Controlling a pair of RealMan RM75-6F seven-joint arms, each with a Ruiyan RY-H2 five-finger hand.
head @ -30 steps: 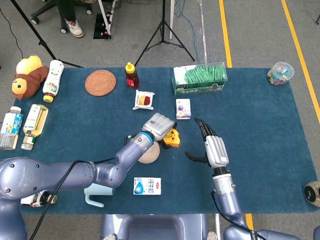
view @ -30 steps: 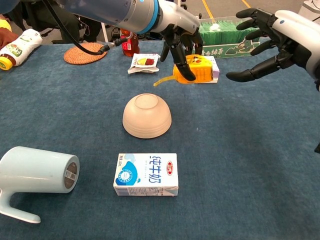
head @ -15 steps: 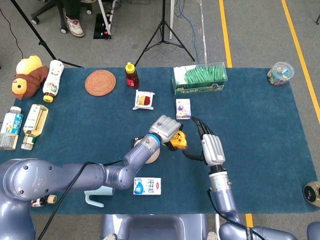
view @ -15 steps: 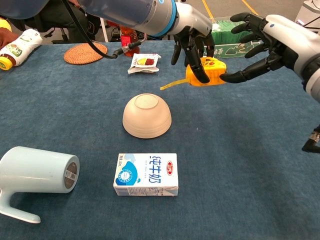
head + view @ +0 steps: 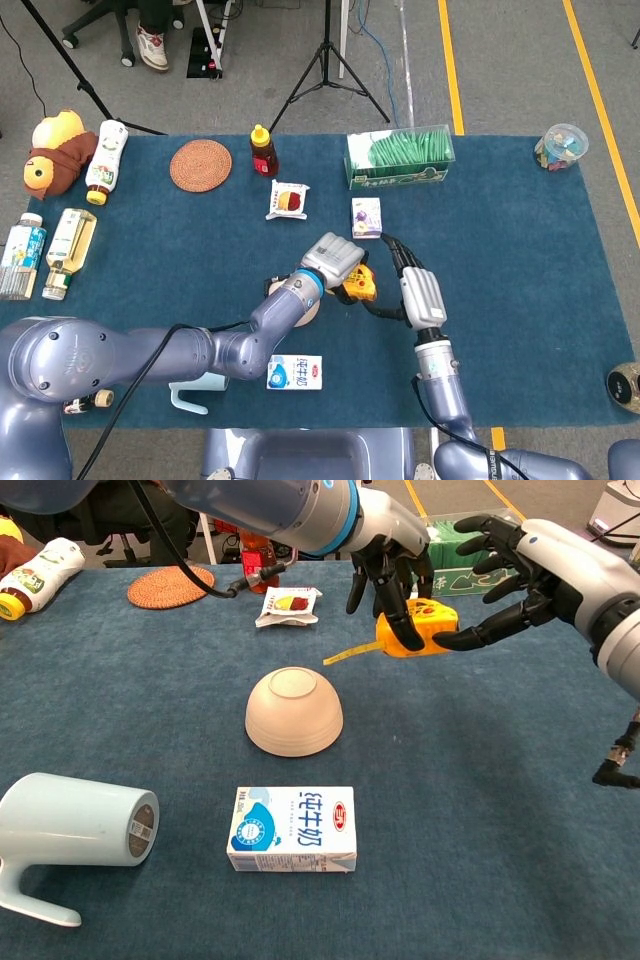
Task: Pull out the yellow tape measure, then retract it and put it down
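Tape measure (image 5: 418,626), yellow, held up off the blue tablecloth (image 5: 520,810) by the left hand (image 5: 392,568), fingers wrapped over its top and front. Short strip of tape (image 5: 349,655) sticks out of the case toward the left, tip free in the air. Landmark: upturned beige bowl (image 5: 294,711). Tape measure sits behind and right of the bowl, above the cloth, not touching it.

Right hand (image 5: 512,575) spread wide, nothing gripped; one fingertip reaches the right end of the tape measure, contact or a hair apart, cannot tell. In head view the left hand (image 5: 332,260) covers part of the tape measure (image 5: 357,283), right hand (image 5: 410,290) just beside it.

Milk carton (image 5: 292,829) lies flat in front of the bowl, near it. Pale blue mug (image 5: 75,825) on its side, front-left of the bowl. Snack packet (image 5: 286,606) behind the bowl. Woven coaster (image 5: 170,585) behind-left of the bowl, well apart. Red sauce bottle (image 5: 263,150) further behind. Green box (image 5: 399,158) behind-right of the bowl.
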